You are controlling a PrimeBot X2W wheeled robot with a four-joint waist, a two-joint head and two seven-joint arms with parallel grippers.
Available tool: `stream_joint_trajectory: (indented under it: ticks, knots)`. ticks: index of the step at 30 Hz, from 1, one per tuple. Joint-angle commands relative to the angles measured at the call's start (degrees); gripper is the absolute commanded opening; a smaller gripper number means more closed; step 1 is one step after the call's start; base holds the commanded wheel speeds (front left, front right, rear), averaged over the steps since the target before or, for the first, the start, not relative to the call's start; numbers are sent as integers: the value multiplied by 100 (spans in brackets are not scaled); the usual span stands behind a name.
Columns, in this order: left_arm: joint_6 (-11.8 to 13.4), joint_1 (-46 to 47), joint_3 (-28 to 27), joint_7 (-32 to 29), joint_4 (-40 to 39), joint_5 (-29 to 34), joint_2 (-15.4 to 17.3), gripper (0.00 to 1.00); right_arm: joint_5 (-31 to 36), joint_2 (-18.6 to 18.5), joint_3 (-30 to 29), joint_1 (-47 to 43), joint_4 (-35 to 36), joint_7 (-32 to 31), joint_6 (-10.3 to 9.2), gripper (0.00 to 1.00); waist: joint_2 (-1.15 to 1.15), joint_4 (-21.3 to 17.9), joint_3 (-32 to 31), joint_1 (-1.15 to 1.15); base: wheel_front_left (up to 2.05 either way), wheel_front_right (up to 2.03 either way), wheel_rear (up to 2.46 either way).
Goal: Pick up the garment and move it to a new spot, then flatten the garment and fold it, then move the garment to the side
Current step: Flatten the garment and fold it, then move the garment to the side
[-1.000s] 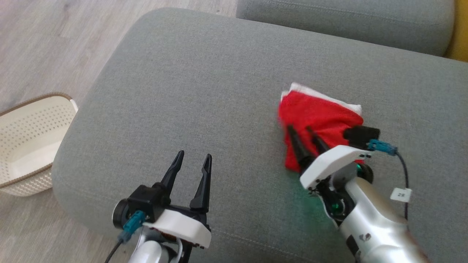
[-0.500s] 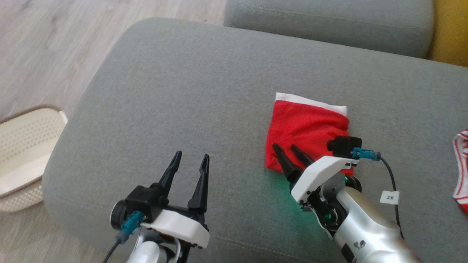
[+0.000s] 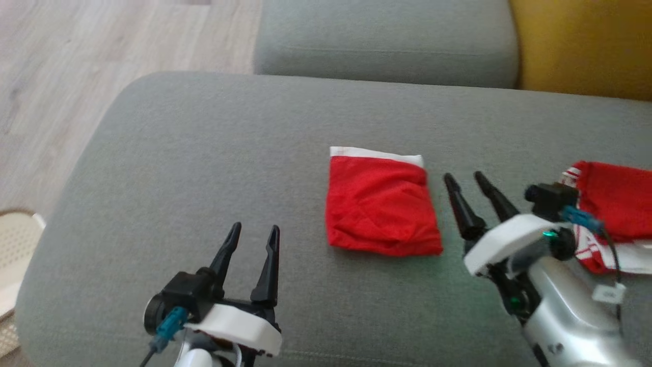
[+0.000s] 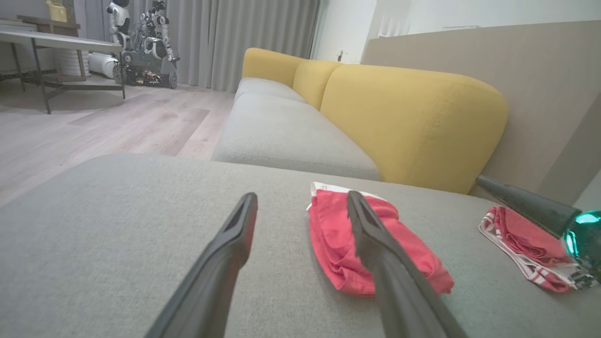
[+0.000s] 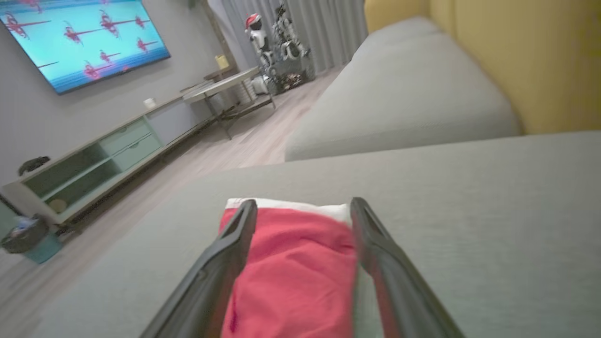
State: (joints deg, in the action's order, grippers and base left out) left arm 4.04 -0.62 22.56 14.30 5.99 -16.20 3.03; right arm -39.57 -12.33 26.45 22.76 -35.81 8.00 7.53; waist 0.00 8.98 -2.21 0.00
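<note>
On the sofa (image 3: 204, 142), in the head view, the folded red garment (image 3: 382, 209) lies mid-cushion. The left tool (image 3: 255, 227) sits near-left of it and the right tool (image 3: 463, 176) just beside its right edge; both are spread apart and hold nothing. Its white band faces far and the bulkier folded edge faces near, so I judge the long axis to run near-to-far, by a small margin. Another red cloth (image 3: 616, 204) lies at the right, close to the right wrist. In the left wrist view the left tool (image 4: 300, 196) gapes above the cushion, the garment (image 4: 328, 244) is ahead and partly behind one finger, and the other cloth (image 4: 516, 239) is further right. In the right wrist view the right tool (image 5: 303, 203), released, frames the garment (image 5: 291, 267), band away from it. Two risks, as I judge them: pinching only the top layer or one corner would let the fold fall open when it is moved aside, and the right arm could snag the other cloth and drag it along.
</note>
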Motion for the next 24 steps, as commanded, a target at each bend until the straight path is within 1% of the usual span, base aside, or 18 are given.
stream_joint_trajectory:
  ticks: [1, 3, 7, 10, 14, 19, 24]
  knots:
    - [2, 235, -234, 70, -217, 41, -15, 100, 166, -53, -13, 76, 239, 113, -4, 100, 0, -110, -35, 0, 0, 0, 0]
    - [2, 237, -265, 70, -233, 54, -15, 100, 505, -110, -323, -111, 391, 247, -4, 100, 0, -185, -43, 0, 0, 0, 0]
    - [3, 201, -311, 70, -250, 76, -15, 100, 1233, -85, -1014, -596, 802, 436, -4, 100, 0, -298, -58, 0, 0, 0, 0]
    - [7, 144, -340, 70, -264, 112, -15, 100, 1747, 89, -1484, -1039, 1194, 490, -4, 100, 0, -373, -65, 0, 0, 0, 0]
    - [42, 11, -416, 70, -311, 135, -15, 100, 2377, 357, -1949, -1570, 1705, 453, -4, 100, 0, -455, -65, 0, 0, 0, 0]
    - [53, -135, -450, 70, -333, 208, -15, 100, 2860, 617, -2264, -1988, 2225, 313, -4, 100, 0, -510, -61, 0, 0, 0, 0]
    - [44, -134, -459, 70, -344, 220, -15, 100, 3051, 755, -2387, -2164, 2552, 169, -4, 100, 0, -503, -54, 0, 0, 0, 0]
